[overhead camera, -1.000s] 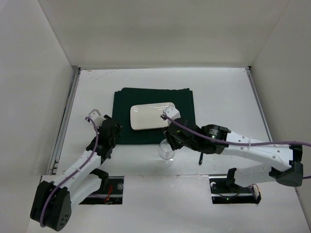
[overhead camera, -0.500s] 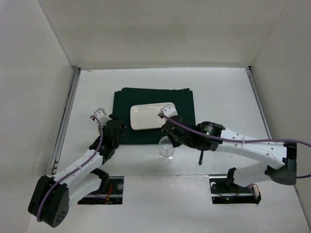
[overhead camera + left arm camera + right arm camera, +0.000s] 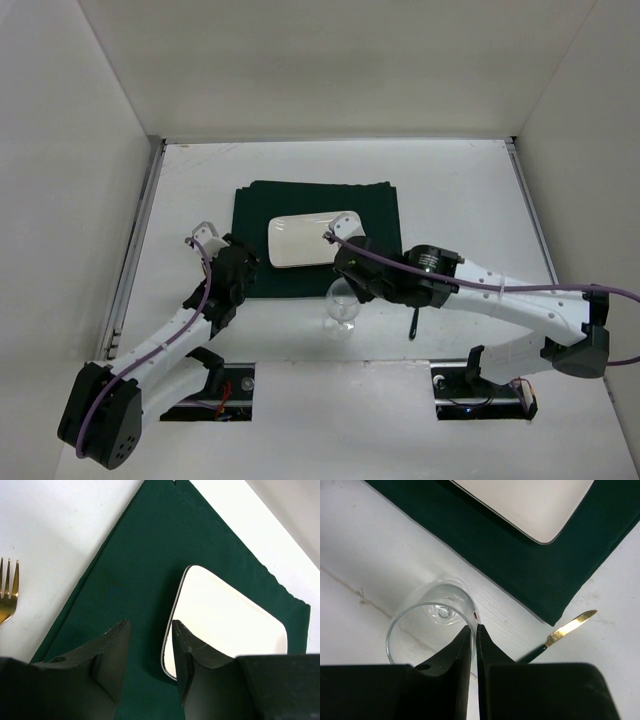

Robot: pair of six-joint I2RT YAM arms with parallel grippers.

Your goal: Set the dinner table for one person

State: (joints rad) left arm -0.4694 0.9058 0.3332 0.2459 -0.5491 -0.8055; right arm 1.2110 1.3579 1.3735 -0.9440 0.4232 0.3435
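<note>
1. White desk (image 3: 450, 190) spans the walled booth, beneath everything.
2. Dark green cloth (image 3: 255, 205) lies mid-desk.
3. White plate (image 3: 300, 240) sits on the cloth.
4. Left jaws hang half open, empty, over the cloth.
5. Right jaws pinch the rim of the glass (image 3: 442, 612), beside the cloth's near edge.
6. Gold knife (image 3: 570, 625) and fork (image 3: 6, 595) lie on bare desk.

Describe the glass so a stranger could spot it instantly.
Start at the dark green cloth on the white table. Just off its near edge stands a glass. It is the only clear thing there, its rim pinched by the right gripper.
</note>
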